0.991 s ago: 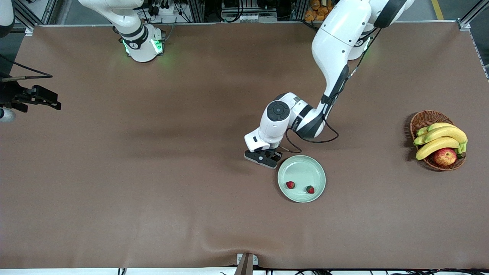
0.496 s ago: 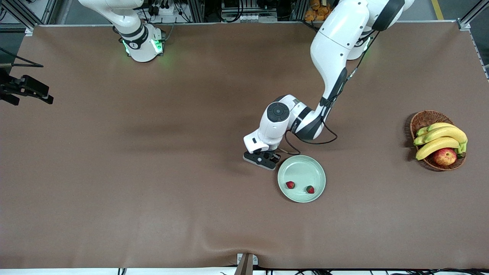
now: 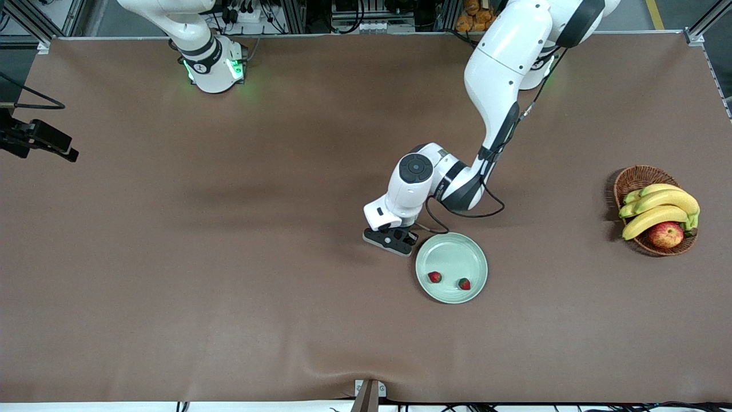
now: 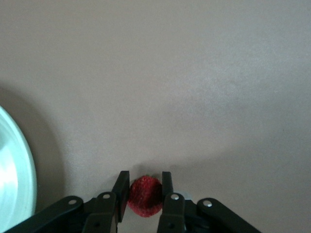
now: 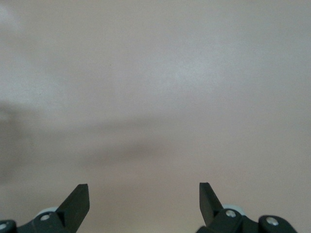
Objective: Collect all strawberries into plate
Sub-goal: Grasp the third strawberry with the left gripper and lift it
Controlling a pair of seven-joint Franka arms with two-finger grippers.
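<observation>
Fingers [image 4: 166,191] of my left gripper [image 4: 145,196] were pinched on the third strawberry [image 4: 145,195], low at the table [image 3: 229,257] just beside the plate [image 3: 452,252], on its rim toward the right arm's end. Two strawberries, one [image 3: 434,277] and another [image 3: 464,283], already lay in the plate; I judged only lifting and dropping the last one remained. My right gripper [image 5: 144,199] waited with fingers spread wide over bare table. Fruit basket [image 3: 637,177] stood well apart.

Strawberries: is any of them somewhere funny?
Two strawberries lie on the plate. The third strawberry is off it, pinched in the left gripper beside the plate's rim. Nothing looks spilled or broken.
</observation>
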